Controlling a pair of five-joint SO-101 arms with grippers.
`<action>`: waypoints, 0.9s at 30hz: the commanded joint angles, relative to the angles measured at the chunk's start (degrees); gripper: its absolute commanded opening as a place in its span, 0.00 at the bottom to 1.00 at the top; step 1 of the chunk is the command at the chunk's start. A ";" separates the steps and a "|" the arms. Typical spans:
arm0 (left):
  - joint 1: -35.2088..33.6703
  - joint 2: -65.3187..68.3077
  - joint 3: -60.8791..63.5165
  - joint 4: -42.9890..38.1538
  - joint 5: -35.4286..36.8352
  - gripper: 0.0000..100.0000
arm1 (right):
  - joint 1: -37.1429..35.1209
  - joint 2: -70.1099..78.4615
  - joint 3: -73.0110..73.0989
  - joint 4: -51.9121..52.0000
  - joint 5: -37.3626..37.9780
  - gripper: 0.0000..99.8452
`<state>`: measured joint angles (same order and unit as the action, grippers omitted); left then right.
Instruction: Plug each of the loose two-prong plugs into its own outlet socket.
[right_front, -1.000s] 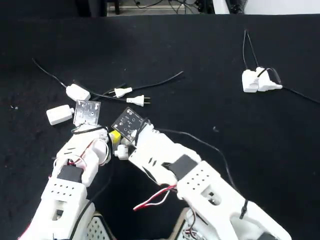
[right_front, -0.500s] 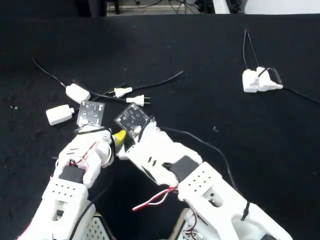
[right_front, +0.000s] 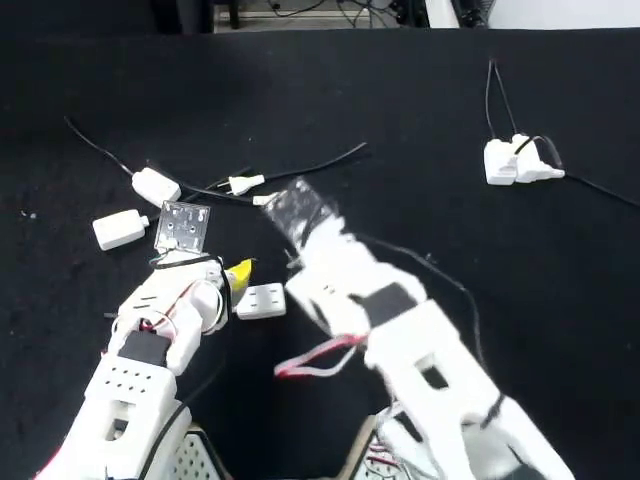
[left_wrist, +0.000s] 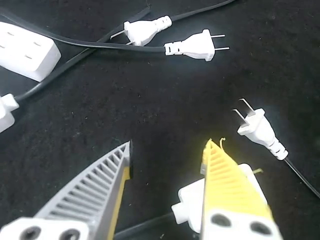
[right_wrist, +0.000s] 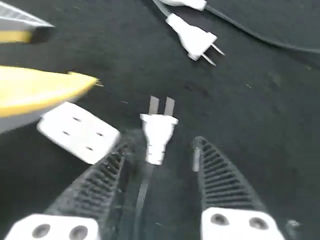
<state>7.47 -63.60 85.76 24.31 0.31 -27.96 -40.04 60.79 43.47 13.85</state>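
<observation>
Both gape empty: left hand (left_wrist: 168, 144) half-hides an outlet block (left_wrist: 186, 207); right hand (right_wrist: 160, 144) straddles a plug (right_wrist: 159, 127).

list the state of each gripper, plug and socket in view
left gripper: open, empty
right gripper: open, astride near plug
near plug: unplugged, lying flat
middle plug: unplugged
far plug: unplugged
near socket: empty
corded socket: no plug in
leftmost socket: no plug in
far-right socket: holds seated plug
</observation>
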 joint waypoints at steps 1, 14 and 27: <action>0.66 -0.09 -2.59 -0.44 0.18 0.23 | 1.49 10.15 -7.78 0.79 0.79 0.16; 0.66 -0.09 -2.68 -0.44 0.09 0.23 | -3.16 34.77 -19.21 0.88 -3.16 0.19; 0.66 -0.09 -2.68 -0.44 0.26 0.23 | -2.37 41.27 -23.34 0.97 2.11 0.18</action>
<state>7.47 -63.60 85.76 24.31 0.31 -30.42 -0.04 42.33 43.91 15.25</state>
